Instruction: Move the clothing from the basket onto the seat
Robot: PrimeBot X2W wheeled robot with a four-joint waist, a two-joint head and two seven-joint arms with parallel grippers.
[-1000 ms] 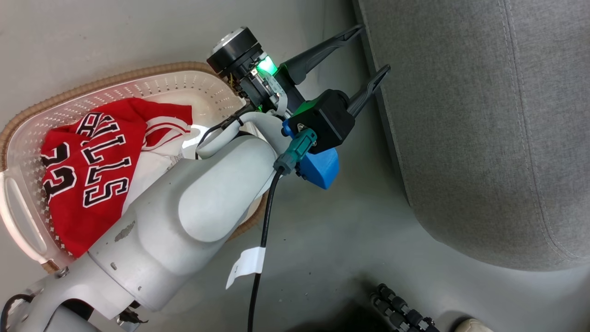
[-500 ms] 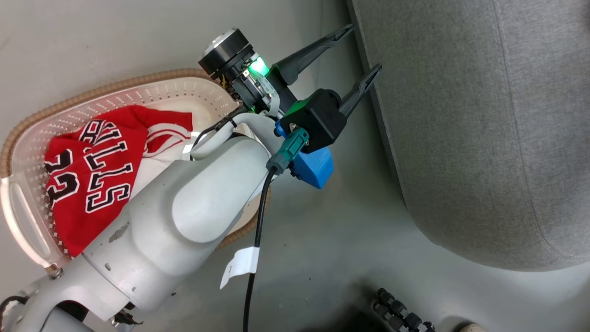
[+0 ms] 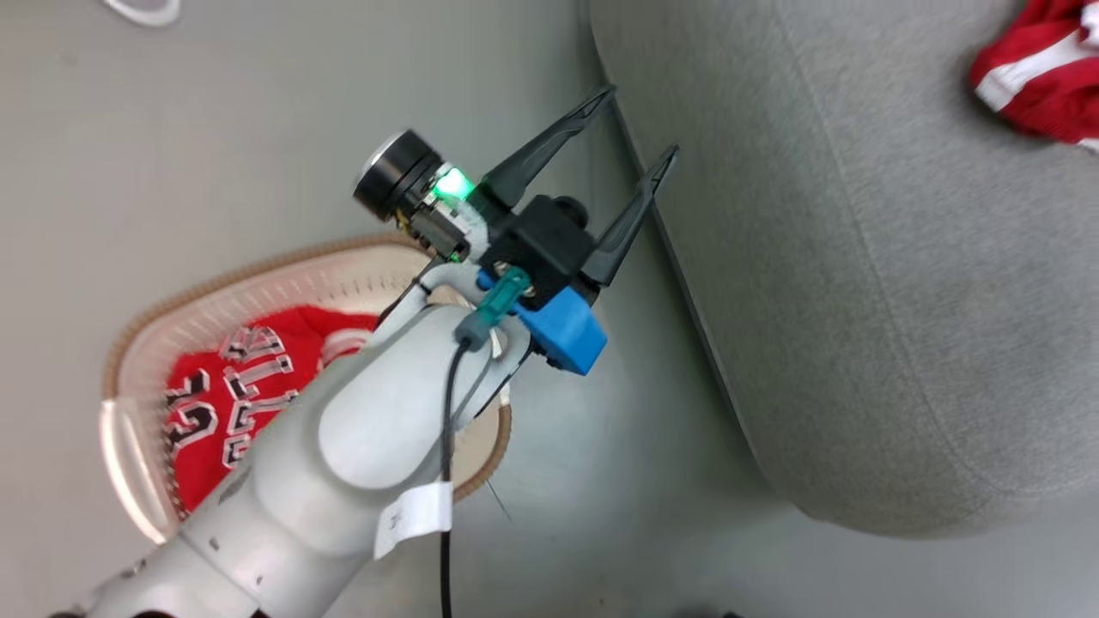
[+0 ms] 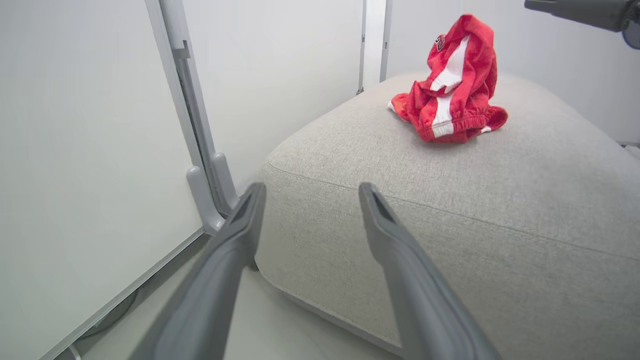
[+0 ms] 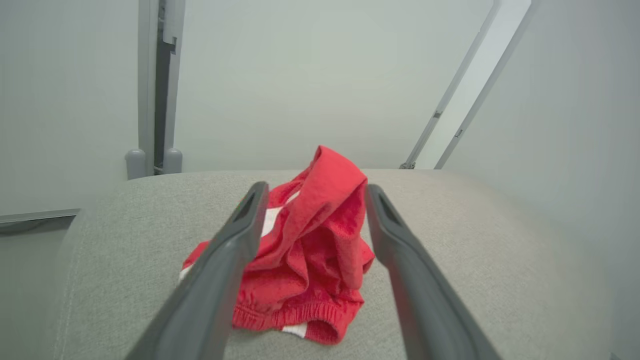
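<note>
A red jersey [image 3: 223,403] with black lettering lies in the cream basket [image 3: 258,296] at the lower left of the head view, partly hidden by my left arm. My left gripper [image 3: 640,122] hangs open and empty over the floor beside the grey seat [image 3: 859,300]. Another crumpled piece of red clothing [image 4: 450,100] with white trim rests on top of the seat [image 4: 450,210]. My right gripper [image 5: 315,190] is open back from that clothing [image 5: 310,250], its fingers pointing toward the raised fold and clear of it. Both right gripper fingers show in front of the pile.
Grey floor [image 3: 618,481] separates the basket from the seat. White wall panels with a grey upright rail [image 4: 200,150] stand behind the seat [image 5: 475,250]. A paper tag [image 3: 412,515] hangs on my left arm's cable. A white loop [image 3: 142,9] lies on the floor far left.
The head camera has swung, so the basket sits lower and smaller and the red clothing on the seat has come into view. My right gripper has opened. The left gripper stays open.
</note>
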